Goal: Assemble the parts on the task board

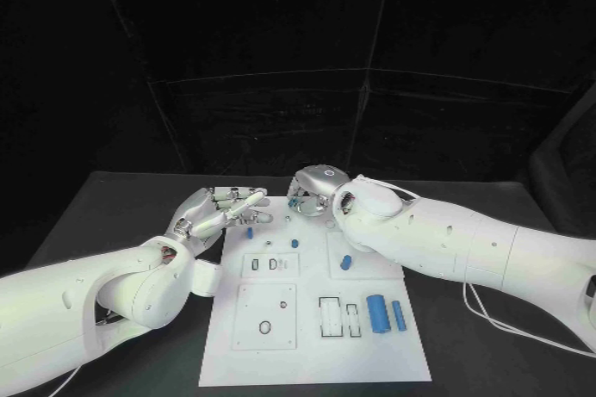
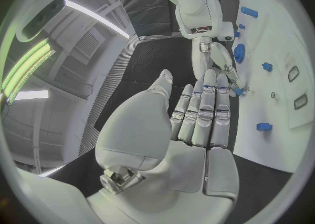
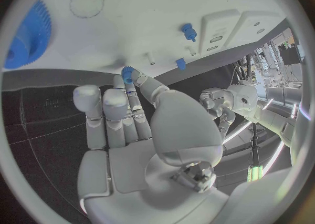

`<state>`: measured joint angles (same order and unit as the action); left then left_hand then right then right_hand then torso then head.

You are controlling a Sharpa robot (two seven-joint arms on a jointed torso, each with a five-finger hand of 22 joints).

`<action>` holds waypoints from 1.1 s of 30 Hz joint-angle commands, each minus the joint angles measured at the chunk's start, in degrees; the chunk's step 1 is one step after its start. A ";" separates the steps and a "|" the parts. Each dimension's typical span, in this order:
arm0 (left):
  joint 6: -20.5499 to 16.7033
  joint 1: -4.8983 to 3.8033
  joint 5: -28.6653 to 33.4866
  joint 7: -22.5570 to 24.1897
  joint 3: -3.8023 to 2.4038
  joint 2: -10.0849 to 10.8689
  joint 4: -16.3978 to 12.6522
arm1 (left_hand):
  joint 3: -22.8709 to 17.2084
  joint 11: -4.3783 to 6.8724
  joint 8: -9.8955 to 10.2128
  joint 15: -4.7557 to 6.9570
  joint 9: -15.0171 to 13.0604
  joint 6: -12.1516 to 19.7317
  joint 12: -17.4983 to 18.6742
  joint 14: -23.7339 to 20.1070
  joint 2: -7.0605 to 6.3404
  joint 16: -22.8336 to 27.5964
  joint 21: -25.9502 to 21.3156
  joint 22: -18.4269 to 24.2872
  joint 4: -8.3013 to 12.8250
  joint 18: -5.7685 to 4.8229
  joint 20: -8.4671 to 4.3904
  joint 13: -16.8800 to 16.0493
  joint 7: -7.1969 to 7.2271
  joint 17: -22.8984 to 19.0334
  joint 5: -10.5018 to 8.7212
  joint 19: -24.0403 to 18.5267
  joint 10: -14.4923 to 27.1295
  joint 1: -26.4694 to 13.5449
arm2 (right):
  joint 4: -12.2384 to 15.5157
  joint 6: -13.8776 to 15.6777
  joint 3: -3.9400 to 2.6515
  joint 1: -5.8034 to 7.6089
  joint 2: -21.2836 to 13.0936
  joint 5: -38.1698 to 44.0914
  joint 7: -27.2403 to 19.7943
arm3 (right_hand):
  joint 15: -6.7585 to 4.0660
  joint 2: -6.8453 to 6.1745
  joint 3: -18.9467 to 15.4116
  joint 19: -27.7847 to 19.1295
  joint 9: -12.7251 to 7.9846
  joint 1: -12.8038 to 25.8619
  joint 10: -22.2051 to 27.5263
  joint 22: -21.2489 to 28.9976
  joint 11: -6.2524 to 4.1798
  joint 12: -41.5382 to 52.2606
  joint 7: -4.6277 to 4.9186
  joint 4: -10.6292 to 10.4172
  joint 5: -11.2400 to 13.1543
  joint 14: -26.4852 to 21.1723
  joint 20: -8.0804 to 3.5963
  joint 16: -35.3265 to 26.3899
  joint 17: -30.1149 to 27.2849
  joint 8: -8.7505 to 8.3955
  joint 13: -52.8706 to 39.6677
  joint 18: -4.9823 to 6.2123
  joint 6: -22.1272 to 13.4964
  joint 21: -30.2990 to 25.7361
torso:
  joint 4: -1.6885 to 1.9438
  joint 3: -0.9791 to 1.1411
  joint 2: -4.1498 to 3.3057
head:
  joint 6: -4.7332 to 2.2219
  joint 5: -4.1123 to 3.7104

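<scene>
The white task board (image 1: 373,350) lies in the middle of the black table. My right hand (image 1: 311,196) hovers over its far end and pinches a small blue gear (image 3: 127,71) between thumb and a fingertip; the left wrist view shows the same small gear (image 2: 238,91) at those fingertips. A large blue gear (image 3: 29,34) sits on the board close by. My left hand (image 1: 224,209) is held at the board's far left corner, fingers (image 2: 207,108) stretched out straight, holding nothing. Blue pegs (image 1: 250,233) (image 1: 294,242) stand in the board near both hands.
A short blue piece (image 1: 345,262) lies mid-board under my right forearm. Two longer blue cylinders (image 1: 376,313) (image 1: 399,315) lie side by side near the board's right edge, beside rectangular slots (image 1: 331,317). Bare black table (image 1: 137,207) surrounds the board.
</scene>
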<state>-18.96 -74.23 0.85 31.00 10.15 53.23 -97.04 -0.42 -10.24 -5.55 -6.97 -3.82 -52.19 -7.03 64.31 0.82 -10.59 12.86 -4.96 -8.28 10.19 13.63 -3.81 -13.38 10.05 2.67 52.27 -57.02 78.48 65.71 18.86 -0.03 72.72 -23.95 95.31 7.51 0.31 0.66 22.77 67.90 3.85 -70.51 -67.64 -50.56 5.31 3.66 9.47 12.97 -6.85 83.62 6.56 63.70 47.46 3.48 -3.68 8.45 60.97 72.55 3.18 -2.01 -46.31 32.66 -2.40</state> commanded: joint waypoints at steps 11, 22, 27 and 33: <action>0.81 -0.11 0.00 -0.25 -0.06 -0.15 0.15 | -0.03 -0.20 0.21 -0.36 0.06 0.24 0.37 0.13 0.60 0.29 -0.27 0.06 0.31 0.35 0.23 0.08 -0.28 0.06 0.16 0.04 0.24 -0.01 | -0.04 0.69 -0.02 0.11 0.40 0.18 -0.07 | 0.18 -1.28 0.75 -1.12 -0.10 0.19 0.98 1.16 0.23 -0.22 0.04 -0.38 0.50 -0.58 0.01 -0.93 -1.10 0.06 0.07 -0.64 -1.04 -0.72 | -0.03 -0.02 -0.05 | 0.06 0.19; 0.93 -0.12 0.00 -0.38 -0.06 -0.22 0.29 | -0.06 -0.21 0.25 -0.37 0.06 0.29 0.43 0.10 0.65 0.38 -0.32 0.10 0.41 0.35 0.24 0.08 -0.28 0.09 0.16 0.04 0.28 0.05 | -0.32 0.33 -0.02 0.13 0.56 0.18 0.39 | 1.44 -3.91 0.21 -5.57 -0.18 -0.68 8.70 8.66 1.84 0.03 1.36 -2.42 1.17 -2.33 1.13 -6.22 -8.25 0.00 0.13 0.62 -5.39 -5.08 | 0.00 -0.02 -0.07 | 0.05 0.18; 1.02 -0.12 0.00 -0.41 -0.06 -0.17 0.41 | -0.06 -0.22 0.26 -0.38 0.06 0.30 0.45 0.09 0.66 0.40 -0.33 0.11 0.43 0.34 0.24 0.08 -0.28 0.09 0.16 0.03 0.30 0.06 | 1.18 2.00 -0.02 0.13 -0.80 0.14 0.31 | 1.47 -3.97 0.01 -5.61 -0.14 -0.99 8.77 8.96 1.89 0.26 1.46 -2.77 0.79 -2.29 1.20 -6.41 -8.48 0.06 0.07 0.65 -5.71 -5.30 | -0.05 0.05 -0.05 | -0.08 0.22; 1.04 -0.12 0.00 -0.43 -0.06 0.21 0.50 | -0.06 -0.22 0.26 -0.38 0.06 0.30 0.45 0.09 0.66 0.40 -0.33 0.11 0.43 0.34 0.24 0.08 -0.28 0.09 0.16 0.03 0.30 0.06 | 6.69 4.32 -0.42 0.14 -6.56 -3.65 -0.01 | 1.03 -4.82 -0.92 -3.46 0.10 -0.07 4.65 6.26 1.24 2.40 1.20 -4.56 -0.42 -1.15 0.98 -4.19 -5.59 0.48 -0.41 0.16 -4.58 -3.86 | -0.26 0.12 0.01 | -0.30 0.27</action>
<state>-18.73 -74.25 0.87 30.51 10.15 53.38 -96.50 -0.42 -10.24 -5.55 -6.97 -3.82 -52.20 -6.64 64.31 0.82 -10.59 12.87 -4.92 -8.29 10.19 13.63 -3.81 -13.38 10.09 2.67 52.27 -57.02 78.48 71.49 20.38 -0.20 72.73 -29.90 94.49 7.65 1.37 -3.73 21.80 64.03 3.89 -70.60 -62.35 -43.84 6.64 5.79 10.64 8.81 -7.03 82.13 7.59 59.15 41.42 3.77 -4.02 8.46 56.07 68.41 3.02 -1.92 -46.37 32.44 -2.15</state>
